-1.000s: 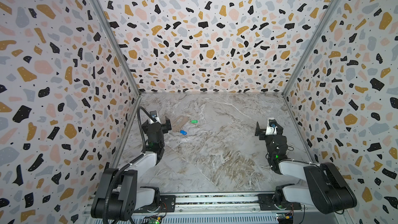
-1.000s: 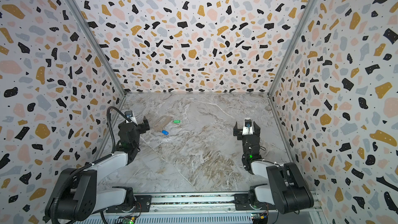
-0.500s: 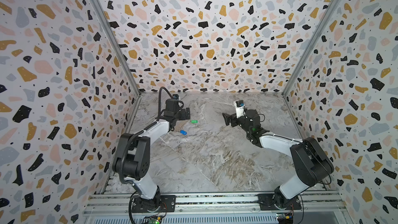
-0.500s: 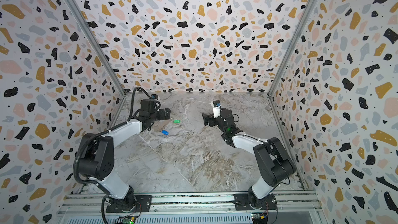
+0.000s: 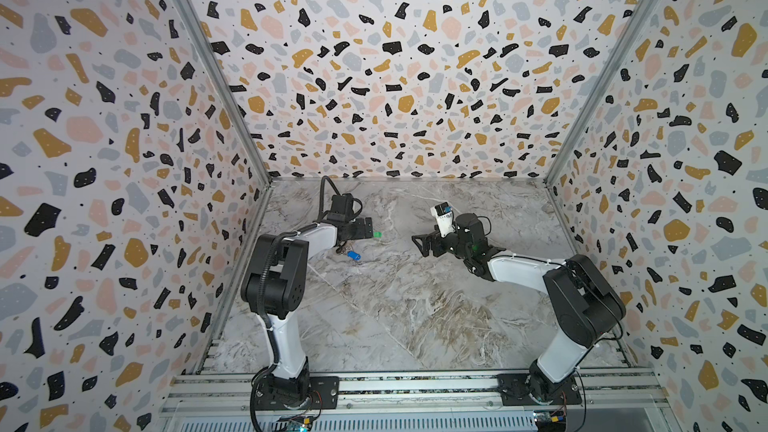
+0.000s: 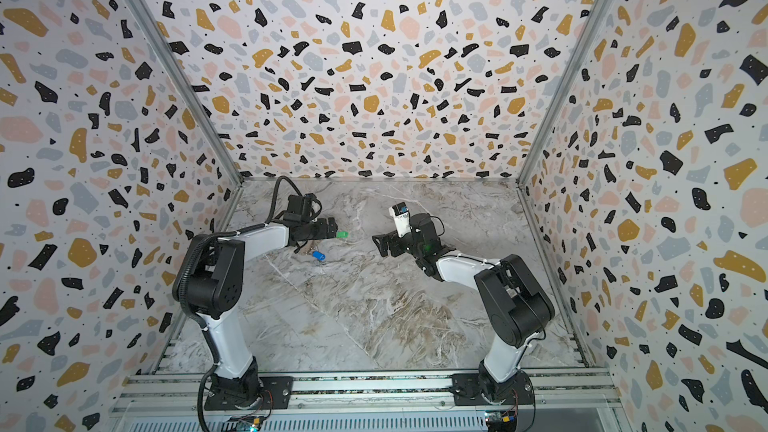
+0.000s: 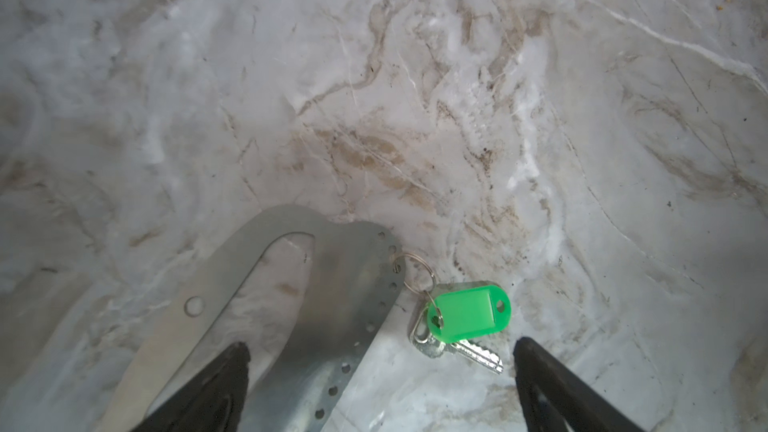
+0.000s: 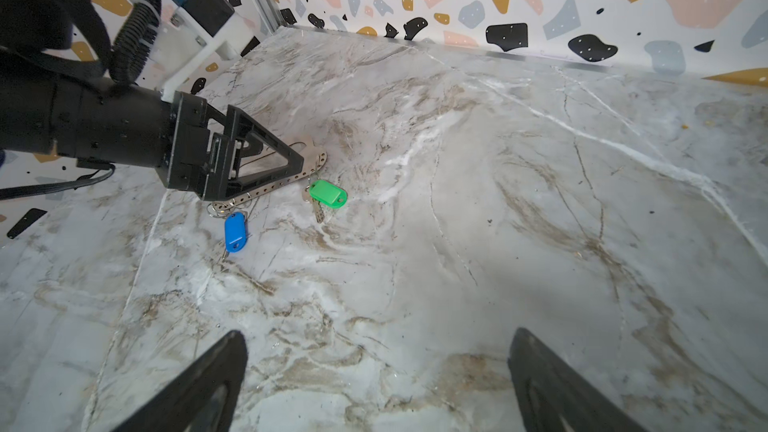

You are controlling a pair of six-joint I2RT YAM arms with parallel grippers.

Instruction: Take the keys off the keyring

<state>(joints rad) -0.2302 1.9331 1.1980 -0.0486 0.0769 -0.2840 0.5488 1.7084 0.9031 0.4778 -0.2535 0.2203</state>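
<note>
Top views: left pincer (image 5: 365, 228) spread wide, tips just beside green key (image 5: 377, 234); blue key (image 5: 354, 255) near on counter (image 5: 395, 305). Right pincer (image 5: 420, 243) wide, empty, well apart.
Left wrist: keyring (image 7: 340, 284) flat on counter, green key ringed to holed edge.
Right wrist: blue key on ring at same edge.

Keyring (image 7: 345, 284): flat sheet metal, dull grey finish. Green key tag (image 7: 467, 311) and blue key tag (image 8: 235, 231): smooth glossy plastic. Table (image 7: 415, 76): smooth marble-pattern surface.
</note>
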